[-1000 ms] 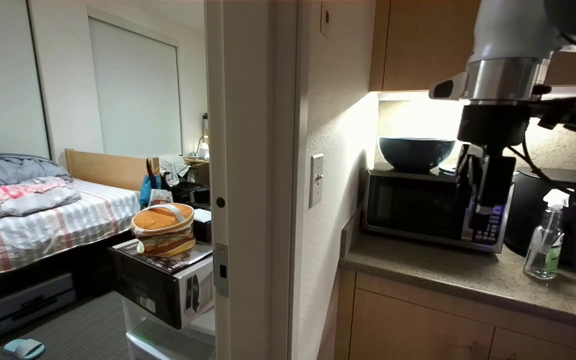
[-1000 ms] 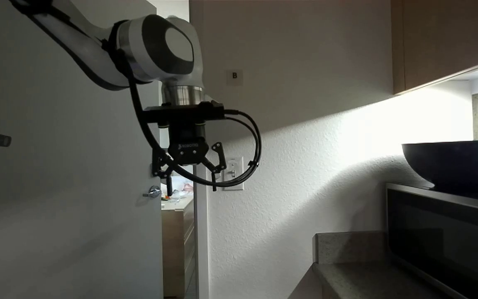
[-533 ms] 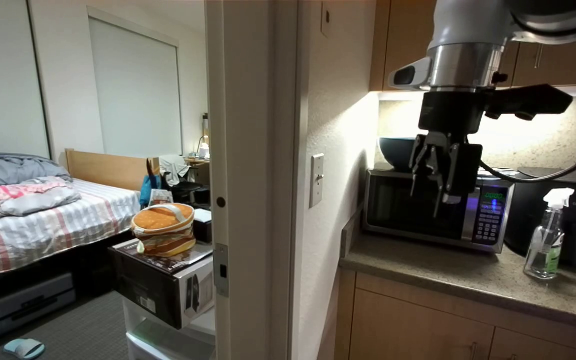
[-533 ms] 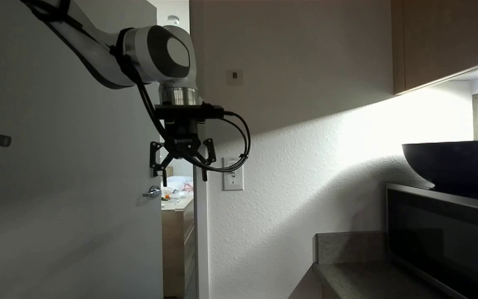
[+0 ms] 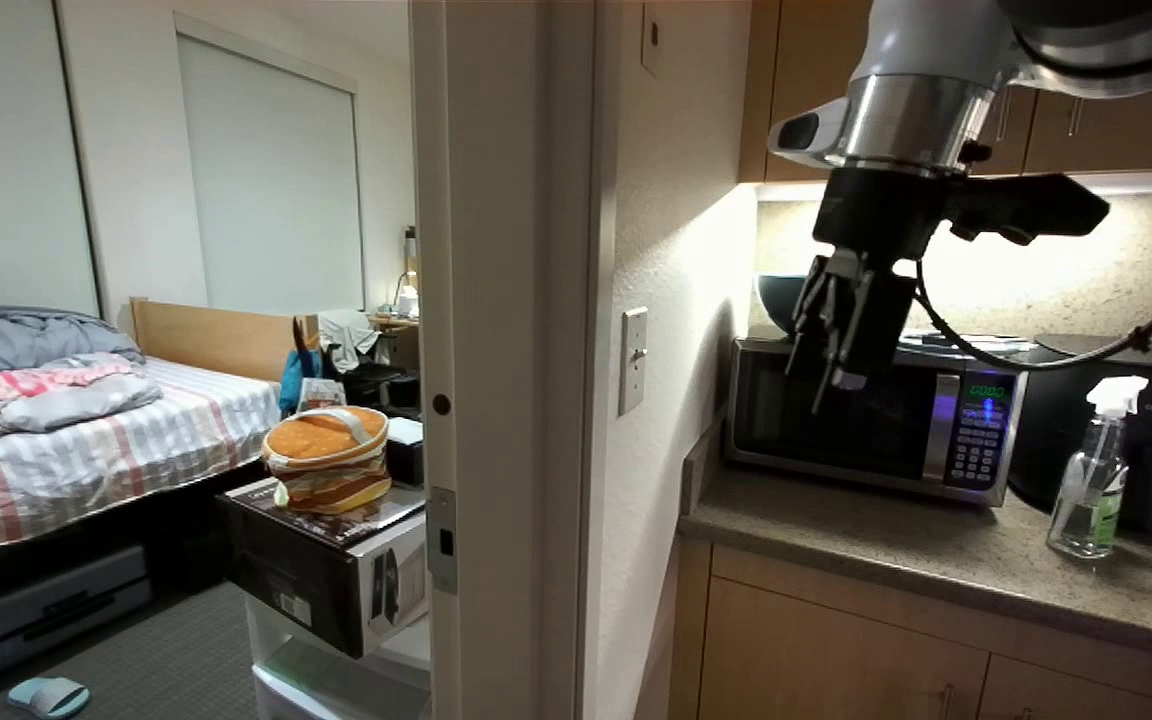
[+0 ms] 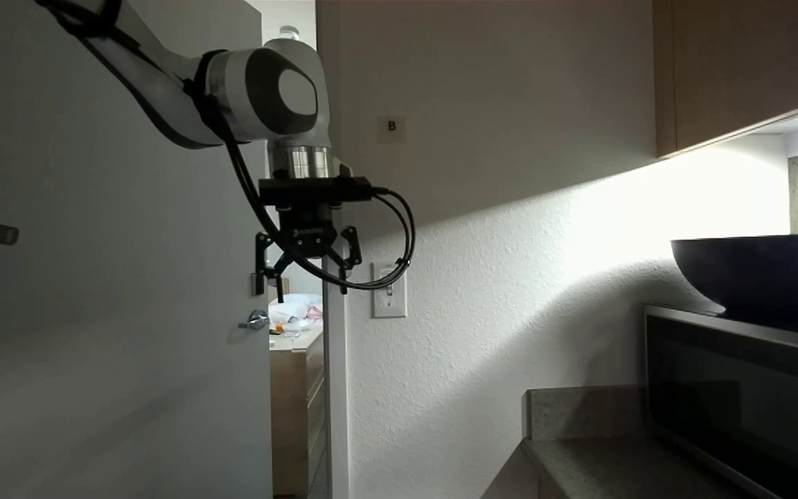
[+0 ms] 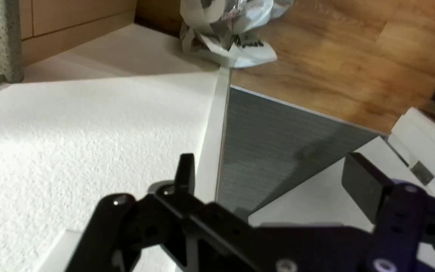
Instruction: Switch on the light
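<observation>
Wrist view: with hand (image 7: 274,177) spread, gripping nothing; held short of the light switch (image 5: 634,362), presumably for aiming a push.

Speckled counter (image 5: 866,522), microwave (image 5: 881,430), spray bottle (image 5: 1091,490)

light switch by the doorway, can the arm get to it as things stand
Probably yes: in an exterior view nothing shows between the open gripper and the light switch. The gripper points mostly down, so may need tilting, and its cable loop might brush the wall.
</observation>
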Motion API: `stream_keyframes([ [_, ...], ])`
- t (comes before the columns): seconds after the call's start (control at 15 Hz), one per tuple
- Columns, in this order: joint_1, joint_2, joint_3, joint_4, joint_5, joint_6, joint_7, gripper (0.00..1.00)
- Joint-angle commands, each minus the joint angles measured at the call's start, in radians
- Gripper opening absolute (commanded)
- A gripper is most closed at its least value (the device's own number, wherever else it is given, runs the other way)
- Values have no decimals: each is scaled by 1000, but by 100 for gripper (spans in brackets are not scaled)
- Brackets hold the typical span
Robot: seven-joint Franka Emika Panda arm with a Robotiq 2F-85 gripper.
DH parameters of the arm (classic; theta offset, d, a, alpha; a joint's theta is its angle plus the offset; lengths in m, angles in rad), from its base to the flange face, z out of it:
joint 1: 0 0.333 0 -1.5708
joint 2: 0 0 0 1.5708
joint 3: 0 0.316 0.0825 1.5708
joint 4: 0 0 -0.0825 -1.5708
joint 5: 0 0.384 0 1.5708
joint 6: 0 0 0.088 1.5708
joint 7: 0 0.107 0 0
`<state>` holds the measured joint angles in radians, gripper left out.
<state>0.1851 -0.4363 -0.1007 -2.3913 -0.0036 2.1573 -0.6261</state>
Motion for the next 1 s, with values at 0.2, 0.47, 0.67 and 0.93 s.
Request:
stream_keyframes([
  [0.2,0,77,6,-4,168,376,108,100],
  [0.47,-3,78,5,2,144,359,100,100],
  [0.67,-2,75,5,3,144,357,100,100],
  [0.93,-13,110,8,12,136,414,117,100],
])
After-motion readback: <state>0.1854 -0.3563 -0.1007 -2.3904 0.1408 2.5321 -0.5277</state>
